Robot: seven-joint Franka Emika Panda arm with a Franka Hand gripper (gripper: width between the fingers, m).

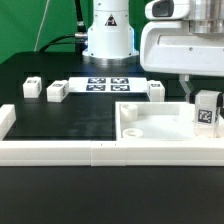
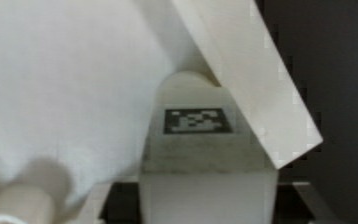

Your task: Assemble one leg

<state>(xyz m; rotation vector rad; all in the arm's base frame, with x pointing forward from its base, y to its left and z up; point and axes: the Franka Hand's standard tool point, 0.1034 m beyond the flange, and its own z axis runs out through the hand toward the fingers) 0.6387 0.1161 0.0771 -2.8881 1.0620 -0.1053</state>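
Observation:
My gripper (image 1: 205,103) is shut on the leg (image 1: 207,113), a small white post with a black-and-white tag on its side. It holds the leg upright over the corner of the large white panel (image 1: 150,122) at the exterior view's right. In the wrist view the leg (image 2: 201,160) fills the space between the dark fingers (image 2: 133,196), its tag facing the camera. The panel (image 2: 69,90) lies behind it, with its raised rim (image 2: 250,70) running beside the leg. I cannot tell whether the leg's lower end touches the panel.
Three more white legs lie on the black table: two at the exterior view's left (image 1: 30,87) (image 1: 56,92) and one near the middle (image 1: 155,91). The marker board (image 1: 105,84) lies at the back. A white wall (image 1: 90,152) borders the front. The robot base (image 1: 108,35) stands behind.

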